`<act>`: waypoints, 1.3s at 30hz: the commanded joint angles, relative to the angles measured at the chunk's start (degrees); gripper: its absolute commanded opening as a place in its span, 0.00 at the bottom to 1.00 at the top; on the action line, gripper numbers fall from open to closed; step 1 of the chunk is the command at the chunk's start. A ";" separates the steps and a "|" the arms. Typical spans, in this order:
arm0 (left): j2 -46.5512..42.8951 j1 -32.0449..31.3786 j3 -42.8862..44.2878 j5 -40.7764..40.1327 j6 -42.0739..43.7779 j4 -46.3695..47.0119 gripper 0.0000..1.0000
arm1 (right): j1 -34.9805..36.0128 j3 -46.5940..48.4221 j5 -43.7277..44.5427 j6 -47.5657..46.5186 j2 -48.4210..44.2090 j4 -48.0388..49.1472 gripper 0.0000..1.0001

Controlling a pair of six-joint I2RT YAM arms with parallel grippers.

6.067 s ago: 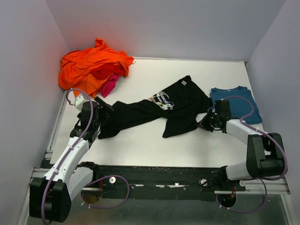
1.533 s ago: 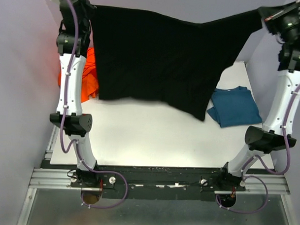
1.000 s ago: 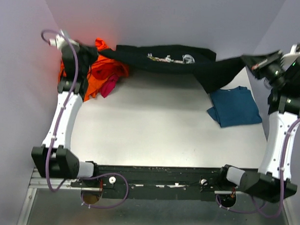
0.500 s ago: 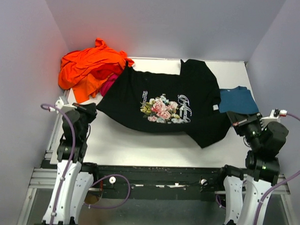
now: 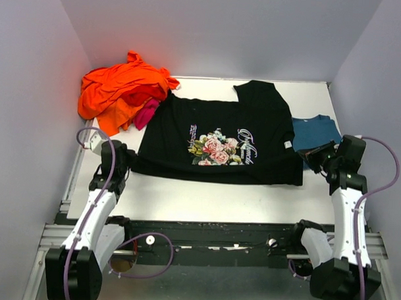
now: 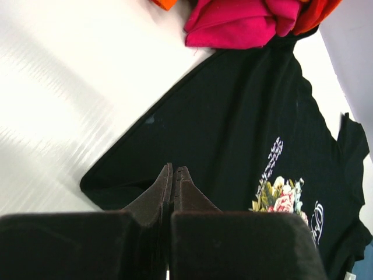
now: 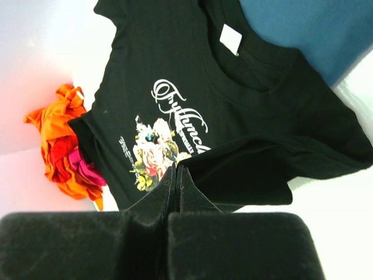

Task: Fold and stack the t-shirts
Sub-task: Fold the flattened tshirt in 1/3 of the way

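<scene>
1. The black t-shirt [image 5: 220, 141] is being laid out on the table [image 5: 205, 193], print up, with its collar edge overlapping the teal-blue t-shirt [image 5: 316, 131].
2. The left gripper [image 5: 123, 162] is being kept at the shirt's near left corner, jaws pressed together.
3. The right gripper [image 5: 314, 156] is being kept beside the right sleeve, jaws pressed together. Whether cloth is pinched cannot be told.

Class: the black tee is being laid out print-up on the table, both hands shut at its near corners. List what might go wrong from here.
1. The black t-shirt overlaps the teal t-shirt at the collar end; folding may drag the teal one askew.
2. Its sleeve by the right hand lies doubled over, so a crease may get folded in.
</scene>
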 commanded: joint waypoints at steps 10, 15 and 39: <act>21.70 -0.24 10.08 -3.77 -0.10 17.04 0.00 | 2.49 12.86 3.37 4.01 22.81 9.86 0.01; 27.68 -0.24 13.60 -4.83 0.60 19.23 0.00 | 2.49 16.21 3.81 4.45 28.35 10.65 0.01; 43.51 -0.24 21.34 -3.34 1.82 19.93 0.02 | 4.95 27.81 3.29 0.86 45.06 11.43 0.24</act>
